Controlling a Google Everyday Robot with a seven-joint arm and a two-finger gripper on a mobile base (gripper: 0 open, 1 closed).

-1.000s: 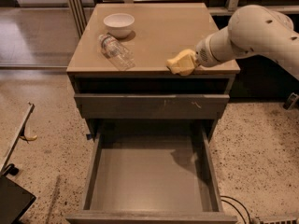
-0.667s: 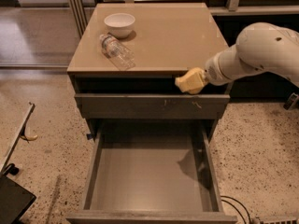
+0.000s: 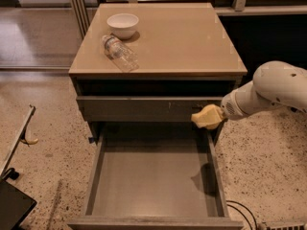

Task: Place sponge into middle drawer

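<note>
The pale yellow sponge [image 3: 203, 119] hangs in the air in my gripper [image 3: 214, 115], which is shut on it. The white arm reaches in from the right. The sponge is in front of the right end of the closed, scratch-marked drawer front [image 3: 144, 108] and above the back right corner of the open middle drawer [image 3: 153, 176]. That drawer is pulled fully out, and its grey-brown floor holds nothing. The sponge's shadow falls on the drawer floor near the right wall.
On the cabinet top [image 3: 192, 37] stand a white bowl [image 3: 123, 24] and a clear plastic bottle [image 3: 119, 51] lying on its side, both at the left. Speckled floor surrounds the cabinet. A cable lies at the lower right, and a dark object at the lower left.
My gripper has carried the sponge off the cabinet top's right front edge, down and a little to the right, to above the open drawer's back right corner.
</note>
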